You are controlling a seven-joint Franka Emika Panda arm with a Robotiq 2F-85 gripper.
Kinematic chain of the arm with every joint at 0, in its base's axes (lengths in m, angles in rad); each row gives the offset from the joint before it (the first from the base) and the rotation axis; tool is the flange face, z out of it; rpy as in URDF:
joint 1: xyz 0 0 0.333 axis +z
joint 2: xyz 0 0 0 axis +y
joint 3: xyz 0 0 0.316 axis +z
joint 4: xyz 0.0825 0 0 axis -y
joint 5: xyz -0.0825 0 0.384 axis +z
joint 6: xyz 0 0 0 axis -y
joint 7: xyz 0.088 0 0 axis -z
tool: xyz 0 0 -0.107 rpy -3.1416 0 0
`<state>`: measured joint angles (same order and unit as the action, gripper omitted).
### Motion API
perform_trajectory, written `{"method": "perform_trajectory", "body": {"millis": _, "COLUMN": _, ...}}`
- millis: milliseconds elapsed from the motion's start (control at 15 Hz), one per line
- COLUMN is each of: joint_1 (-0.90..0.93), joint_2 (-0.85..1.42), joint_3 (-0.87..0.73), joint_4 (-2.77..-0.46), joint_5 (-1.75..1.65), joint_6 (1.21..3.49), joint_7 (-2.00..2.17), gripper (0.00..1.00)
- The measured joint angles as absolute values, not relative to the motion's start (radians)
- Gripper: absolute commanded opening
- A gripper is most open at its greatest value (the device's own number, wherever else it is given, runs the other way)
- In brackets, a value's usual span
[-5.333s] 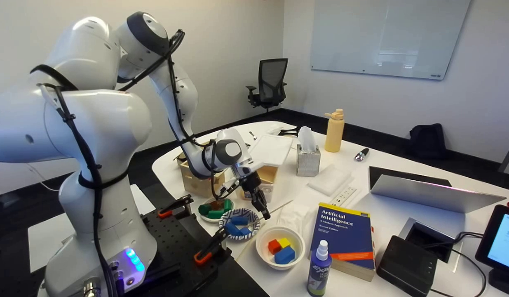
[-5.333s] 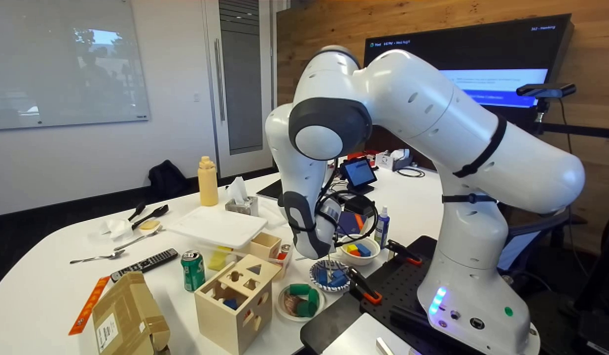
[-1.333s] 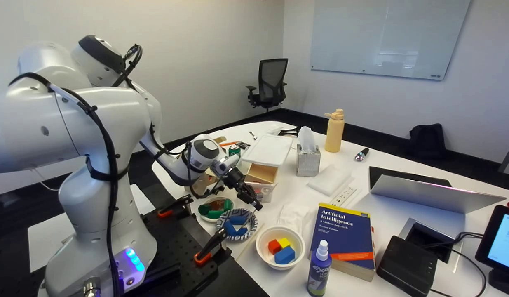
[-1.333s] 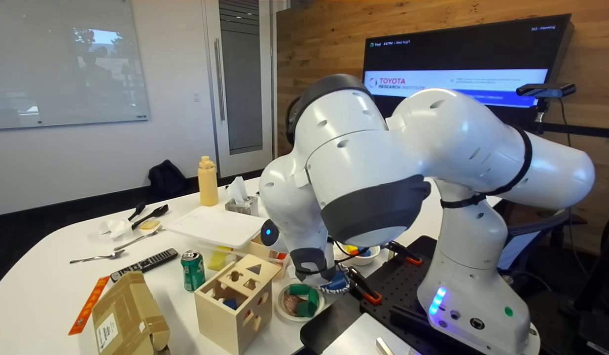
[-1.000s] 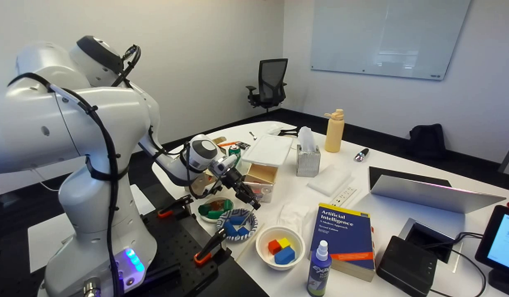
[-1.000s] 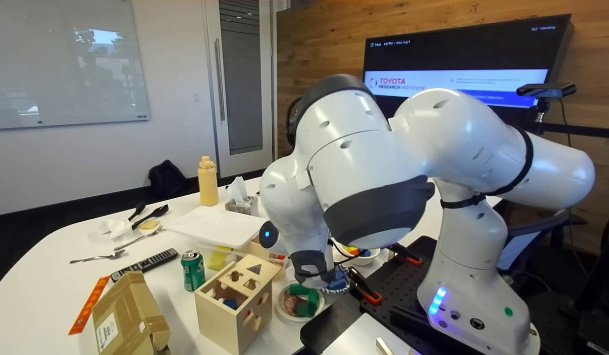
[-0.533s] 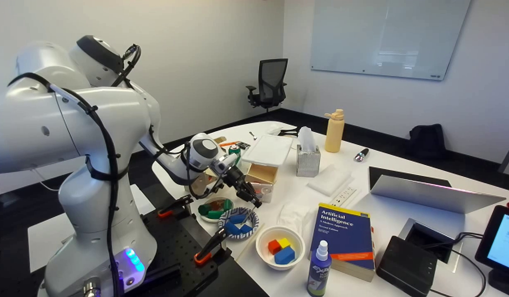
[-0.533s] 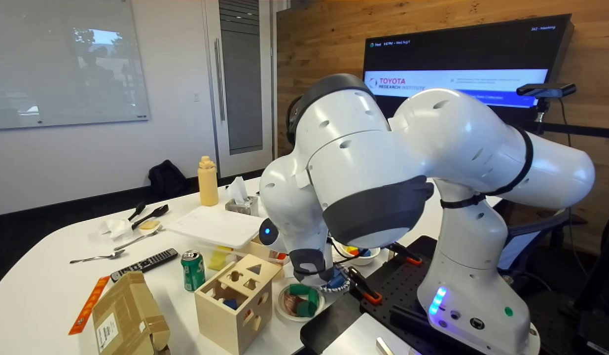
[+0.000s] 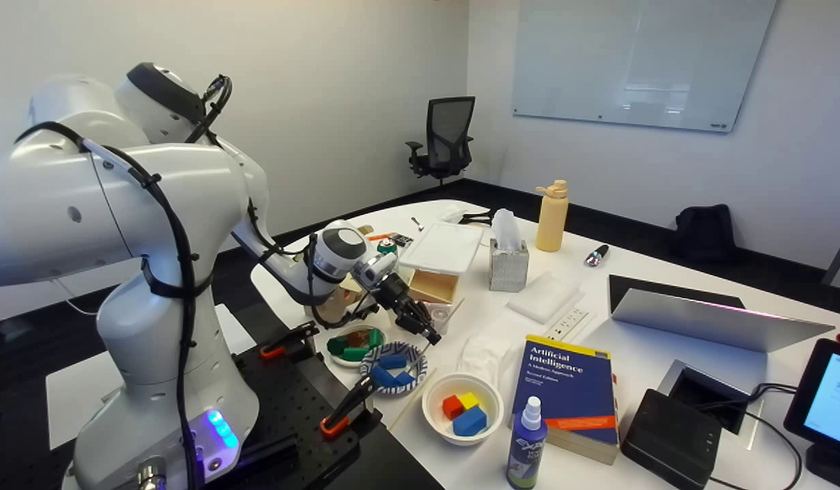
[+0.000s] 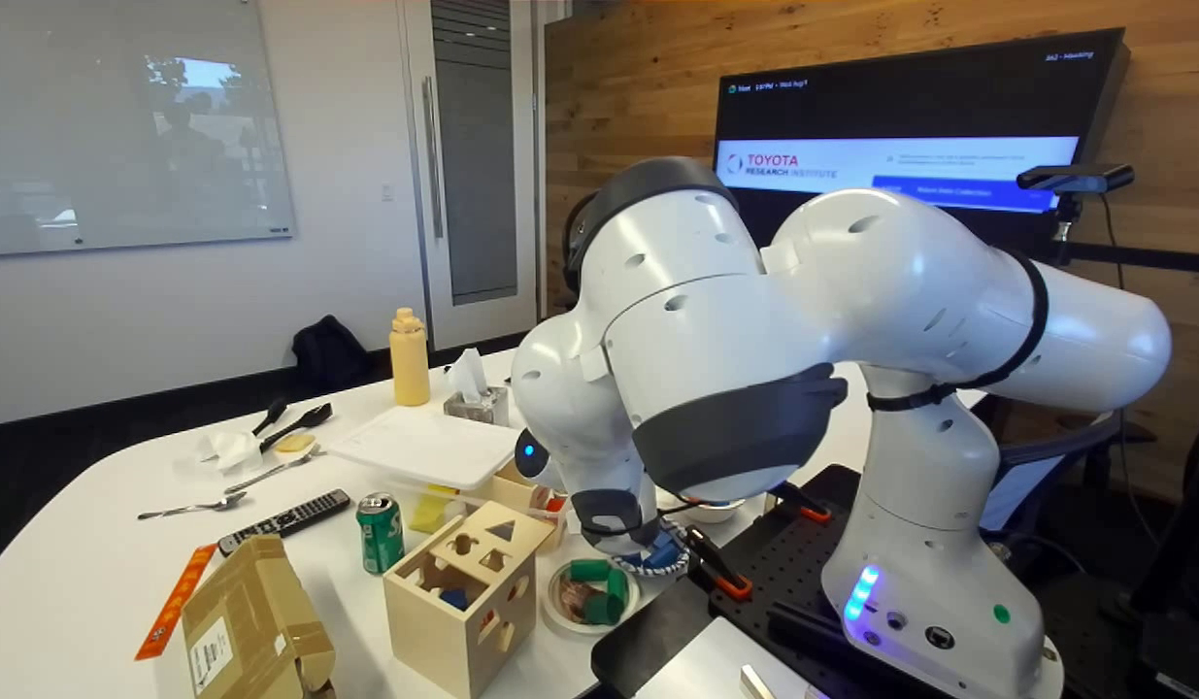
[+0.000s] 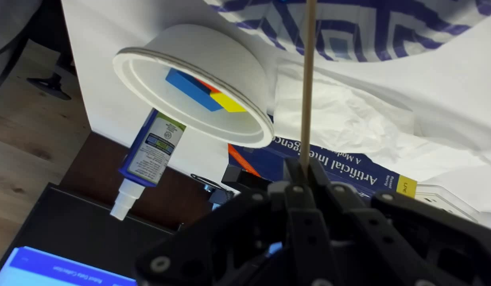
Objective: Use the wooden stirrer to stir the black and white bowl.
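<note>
My gripper point(image 9: 433, 336) is shut on the wooden stirrer point(image 11: 308, 79), a thin pale stick. In the wrist view the fingertips point(image 11: 305, 169) pinch it. In an exterior view the stirrer point(image 9: 455, 311) slants: its upper end sticks out behind the fingers, and its lower part points down into the patterned bowl. The blue and white bowl point(image 9: 371, 356), with a dark blue geometric pattern, stands below the gripper. It holds several blue blocks point(image 9: 383, 376). The bowl also shows at the top of the wrist view point(image 11: 360, 37); the arm partly hides it in an exterior view point(image 10: 677, 563).
A white bowl point(image 9: 462, 439) with coloured blocks and a loose pale stick point(image 9: 409, 403) lie beside the patterned bowl. A plate point(image 10: 558, 617) of green blocks and a wooden box point(image 10: 463, 621) stand close. A clamp point(image 9: 351, 408), book point(image 9: 562, 381) and spray bottle point(image 9: 527, 446) are nearby.
Since several seconds ago the gripper has risen a little and tilted. In the last second the gripper shifted slightly right, the stirrer's upper end came into view, and the bowl and blue blocks shifted a little.
</note>
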<state>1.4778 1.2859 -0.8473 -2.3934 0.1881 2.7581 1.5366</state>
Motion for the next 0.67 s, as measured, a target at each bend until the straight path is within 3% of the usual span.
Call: {"method": "perform_trajectory", "body": {"millis": 667, "joint_1": 1.472, "joint_2": 1.275, "joint_3": -0.825, "joint_4": -2.392, "joint_5": 0.168, "joint_6": 2.76, "joint_7": 1.497, "gripper": 0.02}}
